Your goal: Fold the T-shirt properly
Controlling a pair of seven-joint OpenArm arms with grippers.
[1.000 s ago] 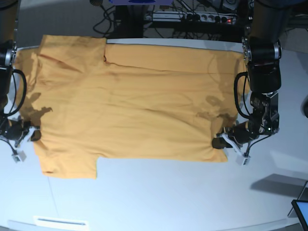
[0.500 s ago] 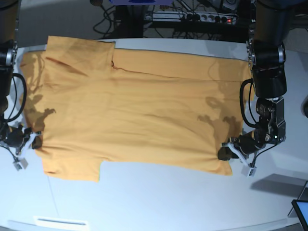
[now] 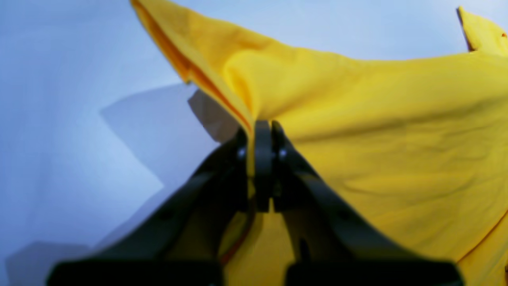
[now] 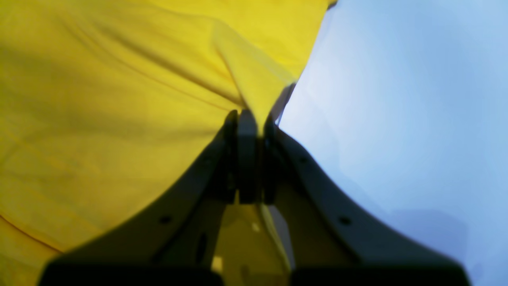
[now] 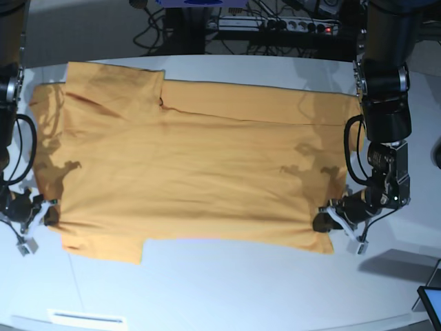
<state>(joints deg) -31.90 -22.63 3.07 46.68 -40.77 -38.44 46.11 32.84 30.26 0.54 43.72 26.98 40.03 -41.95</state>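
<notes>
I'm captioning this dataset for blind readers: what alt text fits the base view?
An orange-yellow T-shirt lies spread across a white table, seen from above. The left gripper pinches its near edge at the view's right, and the right gripper pinches it at the left.

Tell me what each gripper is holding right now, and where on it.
Both hold the T-shirt: the left gripper pinches a fold at its near hem-side corner, the right gripper a fold at its edge by the near sleeve.
</notes>
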